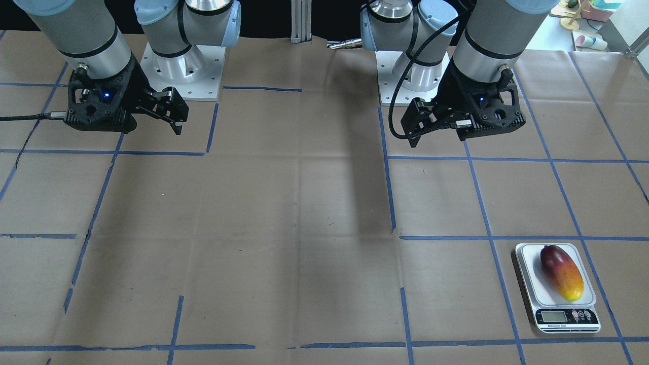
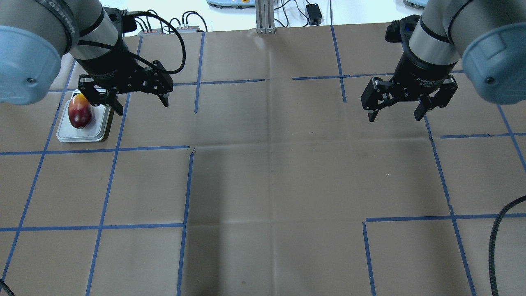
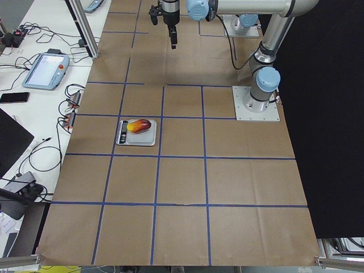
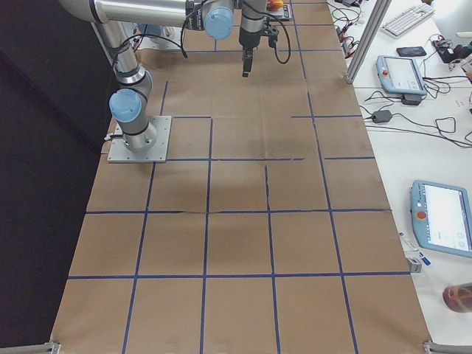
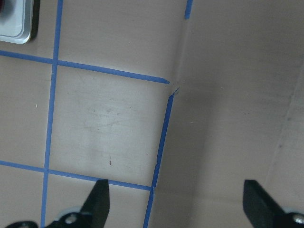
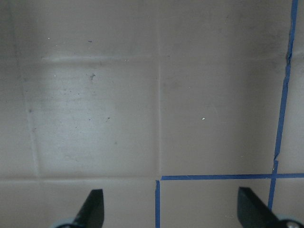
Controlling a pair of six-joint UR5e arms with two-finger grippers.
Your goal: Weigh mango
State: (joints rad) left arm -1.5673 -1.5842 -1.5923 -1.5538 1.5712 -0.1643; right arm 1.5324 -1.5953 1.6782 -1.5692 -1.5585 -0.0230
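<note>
- Front-facing view: the mango (image 1: pixel 562 272) lies lengthwise on the scale (image 1: pixel 567 318) at lower right. The left gripper (image 1: pixel 436 134) at upper right and the right gripper (image 1: pixel 158 119) at upper left are well apart from it.
- Overhead view: mango on the scale at upper left, dark end lowest; both grippers' fingers are spread.
- Left view: mango on the scale, left of centre.
- Left wrist view: fingers (image 5: pixel 99 204) spread at bottom edge; scale corner at upper left.
- Right wrist view: fingers (image 6: pixel 92 206) spread over brown paper (image 6: pixel 142 95).

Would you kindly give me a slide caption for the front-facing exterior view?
Mango resting on the scale; left gripper and right gripper open, hovering clear of it.
</note>
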